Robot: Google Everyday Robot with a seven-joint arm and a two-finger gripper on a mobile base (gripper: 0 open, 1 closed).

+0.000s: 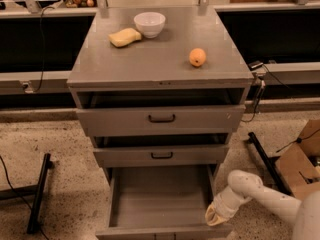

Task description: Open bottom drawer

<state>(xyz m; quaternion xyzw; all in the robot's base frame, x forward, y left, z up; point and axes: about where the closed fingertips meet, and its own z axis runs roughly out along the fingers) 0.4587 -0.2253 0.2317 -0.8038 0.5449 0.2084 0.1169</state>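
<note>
The grey cabinet (160, 69) has three drawers. The bottom drawer (160, 196) is pulled far out and its grey inside shows, with nothing in it. Its front panel (162, 232) lies along the lower frame edge, and its handle is cut off by that edge. My white arm (270, 199) comes in from the lower right. The gripper (216, 215) is at the drawer's front right corner, by the right side wall and just behind the front panel. The top drawer (161, 118) and middle drawer (161, 155) each stand a little way out.
On the cabinet top are a white bowl (149, 23), a yellow sponge (124, 37) and an orange (197, 57). A cardboard box (300, 161) and a black bar (265, 159) lie on the floor to the right. A black stand leg (39, 193) lies to the left.
</note>
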